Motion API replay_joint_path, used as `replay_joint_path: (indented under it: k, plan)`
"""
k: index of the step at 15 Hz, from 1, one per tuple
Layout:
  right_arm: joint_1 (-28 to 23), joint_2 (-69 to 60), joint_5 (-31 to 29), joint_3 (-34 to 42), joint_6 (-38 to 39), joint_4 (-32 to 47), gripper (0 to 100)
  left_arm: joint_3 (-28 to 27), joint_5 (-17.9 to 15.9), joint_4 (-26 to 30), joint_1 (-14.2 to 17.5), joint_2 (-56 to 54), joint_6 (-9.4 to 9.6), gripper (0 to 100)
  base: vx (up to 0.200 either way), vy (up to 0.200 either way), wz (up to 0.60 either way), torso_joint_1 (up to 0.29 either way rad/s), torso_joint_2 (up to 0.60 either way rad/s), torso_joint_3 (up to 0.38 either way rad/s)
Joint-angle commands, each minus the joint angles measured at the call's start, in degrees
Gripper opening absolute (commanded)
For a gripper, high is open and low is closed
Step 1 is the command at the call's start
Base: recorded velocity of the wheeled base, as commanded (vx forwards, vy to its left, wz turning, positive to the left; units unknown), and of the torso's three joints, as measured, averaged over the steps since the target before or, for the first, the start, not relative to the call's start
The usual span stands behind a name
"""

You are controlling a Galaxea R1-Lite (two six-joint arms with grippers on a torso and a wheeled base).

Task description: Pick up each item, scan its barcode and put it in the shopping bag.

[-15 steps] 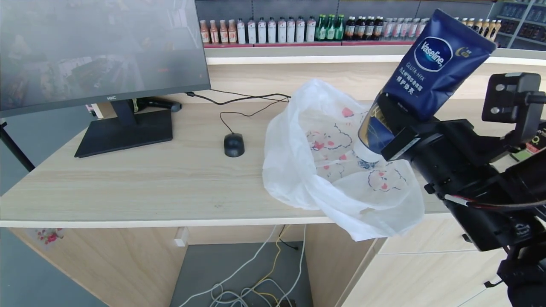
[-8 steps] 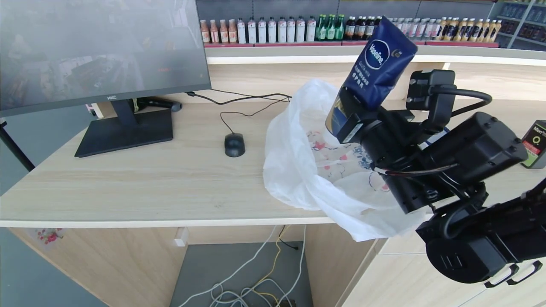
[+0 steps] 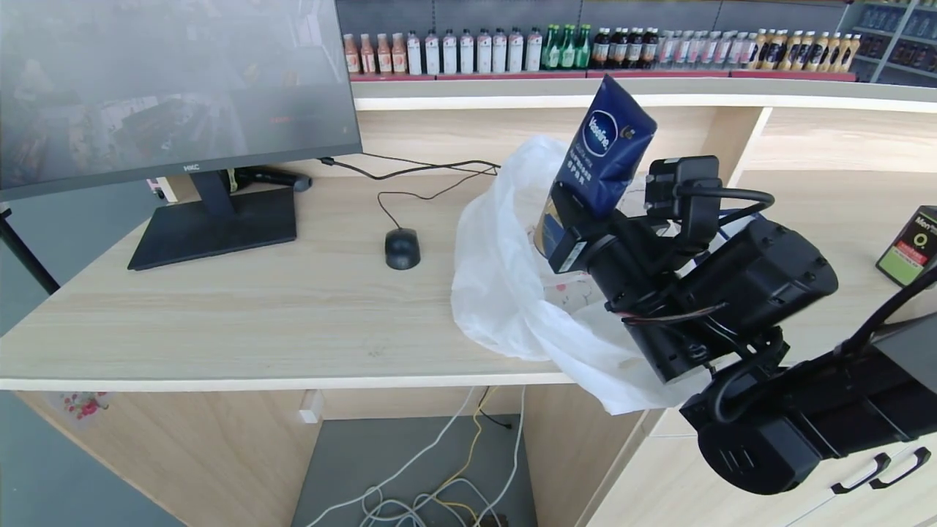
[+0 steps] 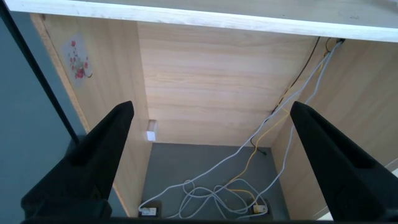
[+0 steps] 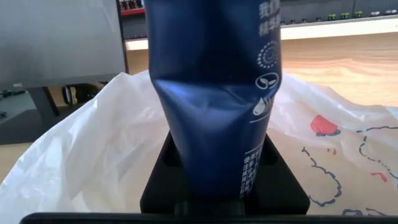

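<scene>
A dark blue lotion tube [image 3: 600,157] [image 5: 214,106] stands cap-down in my right gripper [image 3: 567,245], which is shut on its lower end. The tube hangs right over the open mouth of the white plastic shopping bag [image 3: 505,278] [image 5: 81,149], which has cartoon prints and lies on the wooden counter [image 3: 241,307]. A black handheld scanner [image 3: 267,178] lies behind the monitor stand at the back left. My left gripper [image 4: 211,162] is open below the counter's edge, facing the knee space with loose cables [image 4: 236,180].
A large monitor [image 3: 168,88] on a black stand fills the counter's left. A black mouse [image 3: 402,248] with its cord lies mid-counter. A small box [image 3: 910,246] sits at the far right. Shelves of bottles [image 3: 585,47] run along the back.
My right arm has carried the lotion tube leftward and down, from high at the right to just above the bag's opening. The bag, mouse and left arm have stayed put.
</scene>
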Motion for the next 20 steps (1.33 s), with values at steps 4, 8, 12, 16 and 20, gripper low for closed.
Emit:
replay_joint_path:
  k: [4, 8, 12, 16, 20]
  plan:
    - [4.4, 1.8, 0.1, 0.2, -0.2, -0.1, 0, 0.0, 0.0, 0.0, 0.0, 0.0, -0.02, 100, 0.0, 0.0, 0.0, 0.0, 0.0, 0.0]
    - [5.2, 2.9, 0.0, 0.6, -0.3, -0.1, 0, 0.0, 0.0, 0.0, 0.0, 0.0, -0.02, 100, 0.0, 0.0, 0.0, 0.0, 0.0, 0.0]
    - [5.3, 4.2, 0.0, 0.5, -0.5, -0.1, 0, 0.0, 0.0, 0.0, 0.0, 0.0, -0.02, 100, 0.0, 0.0, 0.0, 0.0, 0.0, 0.0]
    - [5.2, 5.0, -0.1, 0.6, -0.5, -0.1, 0, 0.0, 0.0, 0.0, 0.0, 0.0, -0.02, 100, 0.0, 0.0, 0.0, 0.0, 0.0, 0.0]
    - [5.1, 5.7, -0.1, 1.3, -0.4, -0.1, 0, 0.0, 0.0, 0.0, 0.0, 0.0, -0.02, 100, 0.0, 0.0, 0.0, 0.0, 0.0, 0.0]
